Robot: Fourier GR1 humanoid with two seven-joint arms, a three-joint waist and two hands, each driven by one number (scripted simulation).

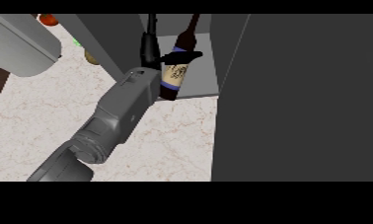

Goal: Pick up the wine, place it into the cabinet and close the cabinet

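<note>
From the head view I see one grey forearm coming up from the lower left, its black hand (157,56) open beside the dark brown wine bottle with a cream label and blue bands (177,70). The thumb lies across the upper part of the bottle's label and the fingers point up beside the bottle. By its position I take this for my left hand. The bottle stands nearly upright, tilted slightly, just inside the open dark grey cabinet (197,77), its base at the front edge of the cabinet's pale floor. The cabinet's large dark door (299,99) stands open, filling the right side. Pale marbled counter (167,144) spreads beneath the forearm. I cannot see my right hand.
</note>
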